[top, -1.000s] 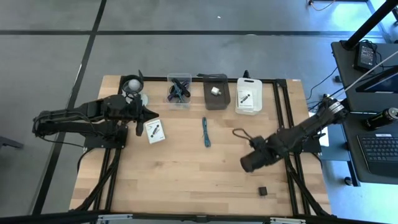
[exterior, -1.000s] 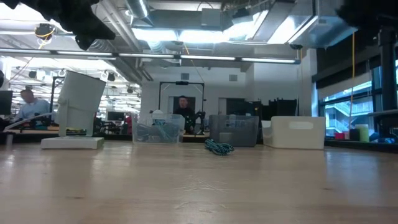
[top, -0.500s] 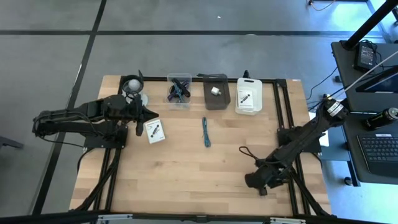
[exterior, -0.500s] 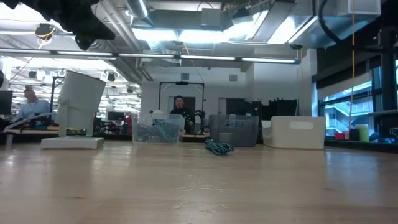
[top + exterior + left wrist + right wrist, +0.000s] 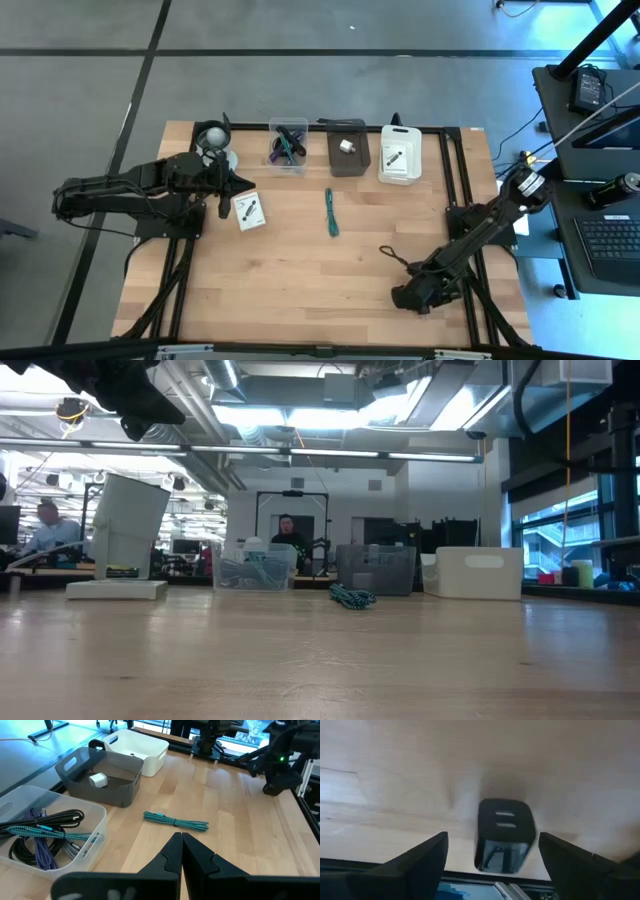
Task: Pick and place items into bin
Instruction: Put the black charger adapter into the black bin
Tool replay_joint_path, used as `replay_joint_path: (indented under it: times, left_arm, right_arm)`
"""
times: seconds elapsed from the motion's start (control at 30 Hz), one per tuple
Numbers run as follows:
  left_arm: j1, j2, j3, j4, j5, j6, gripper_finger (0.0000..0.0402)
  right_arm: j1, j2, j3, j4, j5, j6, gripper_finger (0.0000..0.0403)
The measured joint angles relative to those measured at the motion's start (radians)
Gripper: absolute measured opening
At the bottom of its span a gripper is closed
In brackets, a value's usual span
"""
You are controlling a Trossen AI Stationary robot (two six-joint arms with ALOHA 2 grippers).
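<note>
A small black cube [image 5: 505, 840] lies on the wood near the table's near right corner. My right gripper [image 5: 495, 865] is open and points down at it, one finger [image 5: 420, 865] on each side and both apart from it. In the high view my right gripper [image 5: 410, 297] covers the cube. My left gripper [image 5: 181, 845] is shut and holds nothing, waiting at the far left [image 5: 240, 181]. A teal strap [image 5: 330, 212] lies flat at mid-table. A white card [image 5: 248, 210] lies near the left arm.
Three bins stand along the far edge: a clear bin [image 5: 288, 143] with straps and cables, a grey bin [image 5: 348, 147] with a small white block, and a white bin [image 5: 400, 153] with a card. A white round object [image 5: 213, 138] sits at the far left.
My right gripper has come down and moved toward the table's near edge, tipping to point more steeply down. It now stands over the black cube and hides it in the high view. The cube has not moved.
</note>
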Motion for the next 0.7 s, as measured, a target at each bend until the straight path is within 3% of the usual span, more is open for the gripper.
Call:
replay_joint_path:
  times: [0.17,0.37,0.47,0.6,0.7]
  left_arm:
    - [0.000,0.000,0.000,0.000,-0.002,0.000,0.0002]
    - [0.000,0.000,0.000,0.000,-0.004,0.000,0.0002]
    - [0.000,0.000,0.000,0.000,-0.005,0.000,0.0002]
    - [0.000,0.000,0.000,0.000,-0.006,0.000,0.0002]
    - [0.000,0.000,0.000,0.001,-0.008,0.001,0.0002]
  right_arm:
    - [-0.001,0.073,0.002,0.030,-0.049,-0.019,0.0264]
    - [-0.004,0.092,0.004,0.066,-0.052,-0.017,0.0140]
    - [-0.003,0.081,0.002,0.065,-0.042,-0.018,0.0140]
    - [-0.008,0.049,0.008,0.056,0.071,-0.020,0.0140]
    - [-0.036,0.017,0.017,0.066,0.277,-0.031,0.0140]
